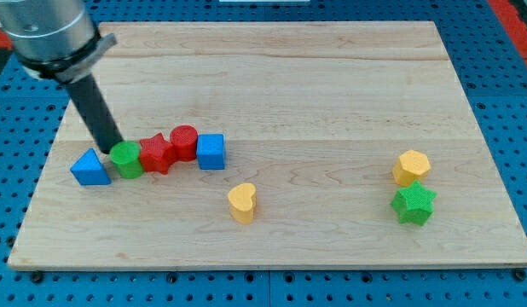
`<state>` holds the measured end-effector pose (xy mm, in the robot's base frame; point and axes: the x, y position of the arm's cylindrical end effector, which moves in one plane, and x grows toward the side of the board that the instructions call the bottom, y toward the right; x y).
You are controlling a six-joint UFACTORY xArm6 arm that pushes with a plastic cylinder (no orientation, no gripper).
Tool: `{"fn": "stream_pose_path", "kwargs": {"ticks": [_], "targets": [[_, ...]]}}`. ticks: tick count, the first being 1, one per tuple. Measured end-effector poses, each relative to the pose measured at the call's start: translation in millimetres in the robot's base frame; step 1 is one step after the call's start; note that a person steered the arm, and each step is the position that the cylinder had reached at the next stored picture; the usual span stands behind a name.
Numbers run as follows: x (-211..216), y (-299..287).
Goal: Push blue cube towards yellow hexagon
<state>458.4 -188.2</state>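
My tip (112, 151), the lower end of a straight dark rod with no jaws to open or close, comes down from a grey cylindrical arm housing (50, 34) at the view's top left; the rod slants downward toward the view's right and ends at the upper left edge of the green cylindrical block (126, 159), apparently touching it, though contact cannot be confirmed from this angle. The tip stands between that block and the blue triangular block (90, 168), which lies just to the view's left. To the right of the green cylinder a row continues: a red star-shaped block (157, 153), a red cylindrical block (184, 141) and then the blue cube (211, 152), each pressed against or just beside its neighbour. The blue cube thus sits at the right end of this row, in the left half of the pale wooden board (332, 85). Below and to its right lies a yellow heart-shaped block (242, 202), apart from the row. The yellow hexagon (411, 167) rests far toward the view's right, well apart from the cube, with a green star-shaped block (414, 205) just below it. The board rests on a blue perforated table surface (511, 94).
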Motion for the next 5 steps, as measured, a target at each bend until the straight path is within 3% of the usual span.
{"fn": "stream_pose_path", "kwargs": {"ticks": [3, 5], "targets": [[0.5, 172.2], [2.9, 160.8]]}}
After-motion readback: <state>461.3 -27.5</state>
